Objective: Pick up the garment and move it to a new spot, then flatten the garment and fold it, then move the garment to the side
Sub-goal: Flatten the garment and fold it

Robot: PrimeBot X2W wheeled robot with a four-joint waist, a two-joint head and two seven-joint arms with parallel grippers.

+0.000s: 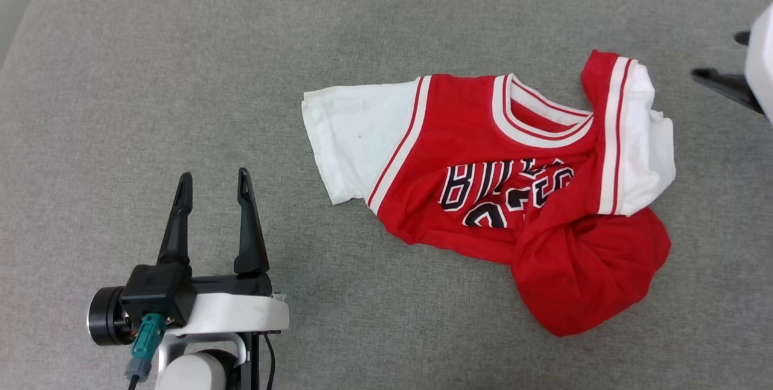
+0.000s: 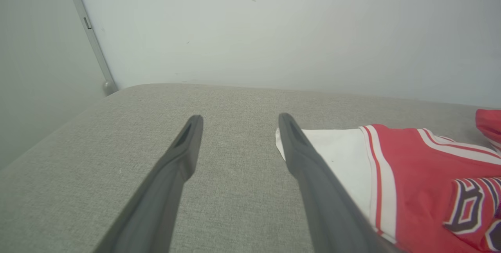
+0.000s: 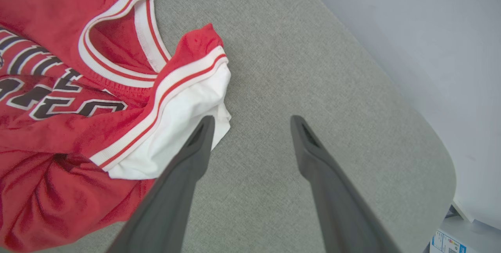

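The garment [image 1: 501,197] lies crumpled at centre right of the head view, long axis running left to right, nearer the right gripper [image 3: 252,121] than the left gripper [image 1: 212,188] at lower left, both spread wide and empty.

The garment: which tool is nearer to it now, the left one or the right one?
Right, it seems. The right tool is open just beside the garment's bunched white sleeve. The left tool is open, farther from the flat sleeve.
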